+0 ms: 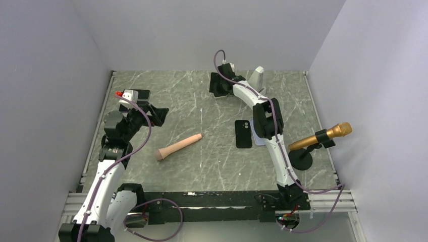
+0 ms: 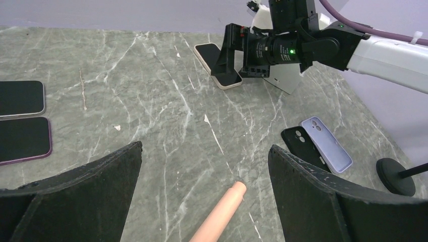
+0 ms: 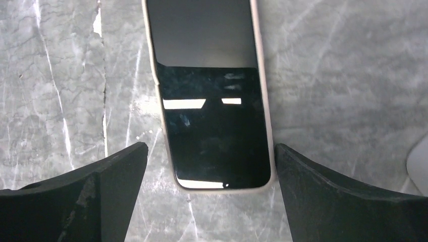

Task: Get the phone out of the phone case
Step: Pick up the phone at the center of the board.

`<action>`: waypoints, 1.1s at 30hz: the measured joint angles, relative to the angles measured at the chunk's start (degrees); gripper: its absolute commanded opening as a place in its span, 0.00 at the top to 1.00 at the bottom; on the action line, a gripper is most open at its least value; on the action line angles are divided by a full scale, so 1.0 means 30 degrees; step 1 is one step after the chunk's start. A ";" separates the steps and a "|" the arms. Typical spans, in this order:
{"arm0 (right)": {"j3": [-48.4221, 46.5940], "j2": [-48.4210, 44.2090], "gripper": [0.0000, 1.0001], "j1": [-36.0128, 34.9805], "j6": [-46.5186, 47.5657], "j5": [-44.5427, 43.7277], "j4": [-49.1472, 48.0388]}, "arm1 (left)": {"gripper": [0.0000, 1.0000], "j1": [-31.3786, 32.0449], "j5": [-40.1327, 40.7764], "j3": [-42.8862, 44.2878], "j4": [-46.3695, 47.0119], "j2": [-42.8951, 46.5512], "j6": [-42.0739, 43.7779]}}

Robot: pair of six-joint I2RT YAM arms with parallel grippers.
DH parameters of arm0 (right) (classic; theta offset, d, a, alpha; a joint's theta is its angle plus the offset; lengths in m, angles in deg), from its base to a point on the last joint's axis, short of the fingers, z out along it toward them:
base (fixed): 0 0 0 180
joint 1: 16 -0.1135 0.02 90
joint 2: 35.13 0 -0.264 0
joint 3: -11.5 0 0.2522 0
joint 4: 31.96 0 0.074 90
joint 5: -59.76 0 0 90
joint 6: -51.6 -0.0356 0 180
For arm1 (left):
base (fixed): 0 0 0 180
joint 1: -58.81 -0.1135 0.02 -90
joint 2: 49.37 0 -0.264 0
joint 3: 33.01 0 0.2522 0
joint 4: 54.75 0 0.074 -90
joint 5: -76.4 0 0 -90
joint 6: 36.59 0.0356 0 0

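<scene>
Grey marble table [image 1: 202, 101], right gripper [image 3: 209, 161] spread wide above phone [image 3: 212, 126] in beige case [image 3: 222, 191], left gripper [image 2: 204, 148] also wide

1. A peach-coloured rod [image 2: 219, 212] is seen lying on the marbled table [image 2: 151, 75], near the left end effector [image 2: 205, 146] and untouched.
2. A black case [image 2: 292, 141] and a lavender case [image 2: 328, 146] are laid side by side, ahead and right of it.
3. Two dark-screened phones [image 2: 20, 97] are placed to its left.
4. A gold microphone [image 1: 323, 136] is propped on a black stand [image 1: 301, 160], well apart from the right end effector [image 3: 211, 146].
</scene>
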 measured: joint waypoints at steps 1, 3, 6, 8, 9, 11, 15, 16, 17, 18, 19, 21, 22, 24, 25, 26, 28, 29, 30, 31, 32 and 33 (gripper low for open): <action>-0.0583 0.0335 0.00 0.0000 0.0342 0.0189 0.0175 | 0.02 0.0000 0.0000 0.0000 0.0000 0.0000 0.0000; -0.1384 0.0801 0.00 -0.0044 0.0874 0.0321 0.0437 | 0.02 0.0000 -0.0007 0.0000 0.0000 0.0015 0.0000; -0.2142 0.1209 0.00 -0.0160 0.1290 -0.0058 0.0991 | 0.02 0.0000 -0.0022 0.0000 0.0015 0.0036 -0.0022; -0.2849 0.1581 0.00 -0.0313 0.1501 -0.0590 0.1530 | 0.02 0.0000 -0.0073 0.0000 0.0015 0.0036 -0.0124; -0.3126 0.1756 0.00 -0.0430 0.1625 -0.0911 0.1698 | 0.02 0.0000 -0.0095 0.0000 0.0007 0.0036 -0.0146; -0.3475 0.2004 0.01 -0.0692 0.2076 -0.1596 0.1931 | 0.02 0.0000 -0.0160 0.0000 0.0022 0.0036 -0.0277; -0.4386 0.2586 0.21 -0.1275 0.2776 -0.3038 0.2521 | 0.02 0.0000 -0.0197 0.0000 0.0029 0.0036 -0.0357; -0.4459 0.2637 0.29 -0.1370 0.2747 -0.3126 0.2565 | 0.02 0.0000 -0.0197 0.0000 0.0036 0.0036 -0.0357; -0.4481 0.2652 0.36 -0.1435 0.2747 -0.3206 0.2579 | 0.02 0.0000 -0.0204 0.0000 0.0029 0.0036 -0.0350; -0.4495 0.2659 0.45 -0.1464 0.2820 -0.3337 0.2594 | 0.02 0.0000 -0.0204 0.0000 0.0029 0.0036 -0.0357; -0.4510 0.2659 0.51 -0.1486 0.2856 -0.3512 0.2630 | 0.02 0.0000 -0.0204 0.0000 0.0029 0.0036 -0.0357; -0.4568 0.2659 0.62 -0.1508 0.2914 -0.3628 0.2776 | 0.02 0.0000 -0.0204 0.0000 0.0036 0.0036 -0.0386; -0.4597 0.2659 0.67 -0.1486 0.2863 -0.3548 0.2849 | 0.02 0.0000 -0.0204 0.0000 0.0036 0.0036 -0.0401; -0.4561 0.2630 0.72 -0.1486 0.2929 -0.3344 0.2929 | 0.02 0.0000 -0.0204 0.0000 0.0029 0.0036 -0.0408; -0.4248 0.2477 0.72 -0.1508 0.2936 -0.3315 0.2790 | 0.02 0.0000 -0.0197 0.0000 0.0029 0.0036 -0.0408; -0.3585 0.2142 0.73 -0.1523 0.2943 -0.3271 0.2375 | 0.02 0.0000 -0.0197 0.0000 0.0029 0.0036 -0.0401; -0.1341 0.0838 0.69 -0.1559 0.3002 -0.3024 0.1727 | 0.02 0.0000 -0.0189 0.0000 0.0029 0.0036 -0.0401; 0.0299 -0.0168 0.64 -0.1617 0.3031 -0.2856 0.1486 | 0.02 0.0000 -0.0182 0.0000 0.0022 0.0036 -0.0401; 0.1515 -0.1020 0.57 -0.1698 0.3060 -0.2725 0.1530 | 0.02 0.0000 -0.0182 0.0000 0.0029 0.0029 -0.0401; 0.3140 -0.2062 0.52 -0.1829 0.3053 -0.2565 0.1494 | 0.02 0.0000 -0.0182 0.0000 0.0022 0.0029 -0.0401; 0.4816 -0.3184 0.47 -0.1989 0.3031 -0.2390 0.1596 | 0.02 0.0000 -0.0189 0.0000 0.0022 0.0007 -0.0401; 0.6309 -0.4182 0.37 -0.2193 0.2973 -0.2215 0.1690 | 0.02 0.0000 -0.0182 0.0000 0.0022 -0.0007 -0.0401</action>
